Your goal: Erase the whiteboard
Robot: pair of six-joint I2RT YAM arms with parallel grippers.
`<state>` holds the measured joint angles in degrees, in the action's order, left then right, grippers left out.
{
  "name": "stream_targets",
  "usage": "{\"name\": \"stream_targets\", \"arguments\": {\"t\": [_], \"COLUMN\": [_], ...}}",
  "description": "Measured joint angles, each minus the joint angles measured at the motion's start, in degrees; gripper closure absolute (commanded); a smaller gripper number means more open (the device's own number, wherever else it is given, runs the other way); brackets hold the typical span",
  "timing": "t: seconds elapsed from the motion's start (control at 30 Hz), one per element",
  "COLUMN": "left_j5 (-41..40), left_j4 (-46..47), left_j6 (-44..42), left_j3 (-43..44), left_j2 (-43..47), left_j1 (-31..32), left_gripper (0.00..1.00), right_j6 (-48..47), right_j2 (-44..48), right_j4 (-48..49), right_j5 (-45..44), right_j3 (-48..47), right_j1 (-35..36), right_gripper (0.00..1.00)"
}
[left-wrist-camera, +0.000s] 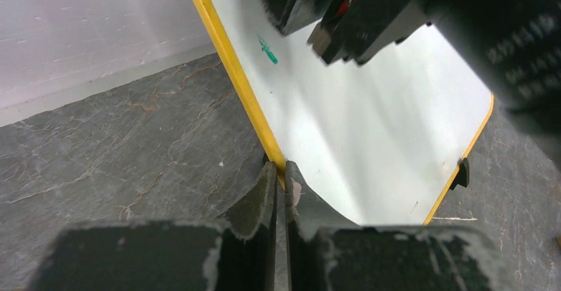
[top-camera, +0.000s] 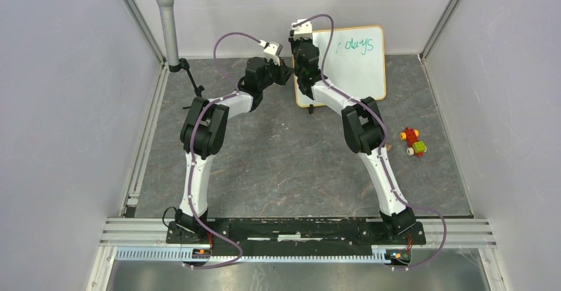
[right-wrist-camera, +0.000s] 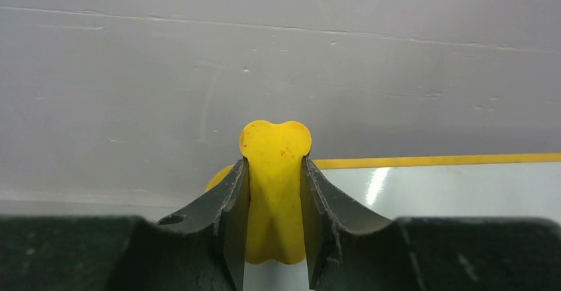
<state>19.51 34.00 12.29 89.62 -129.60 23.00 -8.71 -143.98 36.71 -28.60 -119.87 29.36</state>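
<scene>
Grey stone-pattern table (top-camera: 278,165). Grey microphone on a black stand (top-camera: 167,20) in the 11 o'clock corner. Small toy of red, yellow and green blocks (top-camera: 413,143) at 3 o'clock, well apart from both arms.

Whiteboard (top-camera: 354,66) at 1 o'clock, by the back wall. Orange frame; teal-green writing (top-camera: 358,44) toward its upper right; one short teal stroke (left-wrist-camera: 268,49) near its left edge. Black foot (left-wrist-camera: 462,172) on the near edge.

From above, the right arm crosses the board's left part and hides it.

Left arm: elbow out at 9 o'clock, forearm reaching toward 1. Left gripper (left-wrist-camera: 281,175) pinched tight on the board's left frame edge, one finger on each side.

Right arm: stretched toward 12, over the board's upper-left corner. Right gripper (right-wrist-camera: 274,172) clamped on a yellow piece (right-wrist-camera: 275,142) that sticks out past the fingertips.
</scene>
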Motion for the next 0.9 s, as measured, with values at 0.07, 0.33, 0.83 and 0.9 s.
{"name": "stream_targets", "arguments": {"t": [0.07,0.33,0.83,0.9], "left_j5": [0.0,0.0,5.6,6.9], "left_j4": [0.0,-0.5,0.3,0.9], "left_j6": [0.0,-0.3,5.7,7.2], "left_j3": [0.0,0.0,0.0,0.2], "left_j2": [0.0,0.1,0.0,-0.1], "left_j1": [0.0,0.0,-2.4,-3.0], "left_gripper": [0.98,0.98,0.84,0.74], "right_j6": [0.7,1.4,2.6,2.8], "right_j2": [0.0,0.1,18.5,19.3], "right_j4": [-0.2,-1.3,2.3,2.2], "right_j5": [-0.2,-0.5,7.8,8.7], "right_j3": [0.1,0.9,32.3,33.1], "right_j1": [-0.9,-4.0,-3.9,-3.9], "right_gripper": [0.65,0.66,0.66,0.66]}}
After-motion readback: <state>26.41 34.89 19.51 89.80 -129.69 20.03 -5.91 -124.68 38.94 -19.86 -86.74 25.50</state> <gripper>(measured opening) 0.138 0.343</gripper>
